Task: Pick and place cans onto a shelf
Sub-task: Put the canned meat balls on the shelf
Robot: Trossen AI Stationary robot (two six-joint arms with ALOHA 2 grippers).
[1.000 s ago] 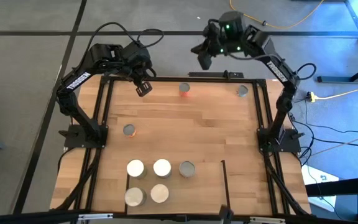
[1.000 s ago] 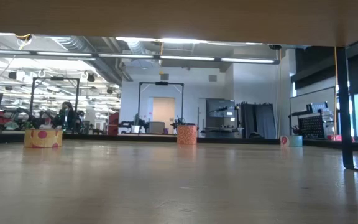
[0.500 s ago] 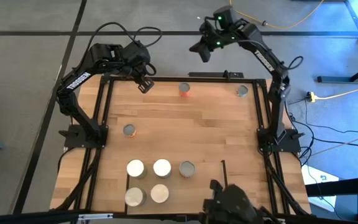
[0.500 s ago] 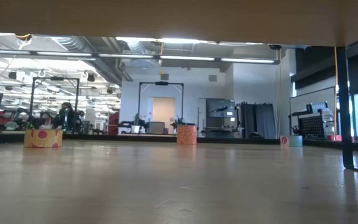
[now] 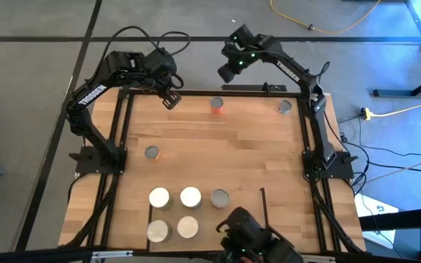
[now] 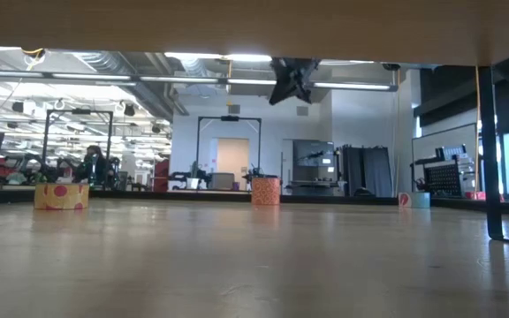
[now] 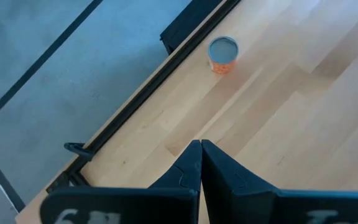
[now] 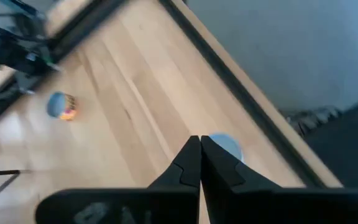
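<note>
The right claw (image 5: 227,71) has swung leftward beyond the table's (image 5: 225,146) far edge, toward twelve o'clock, fingers pressed together and empty. The left claw (image 5: 169,101) stays at eleven o'clock, also pressed together. Five cans (image 5: 188,210) stand on the shelf (image 5: 240,219) near six o'clock; three others remain scattered on the table.

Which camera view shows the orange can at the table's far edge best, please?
The left wrist view: the orange can stands unobstructed. The high view shows it small; the low view shows its side far off.
</note>
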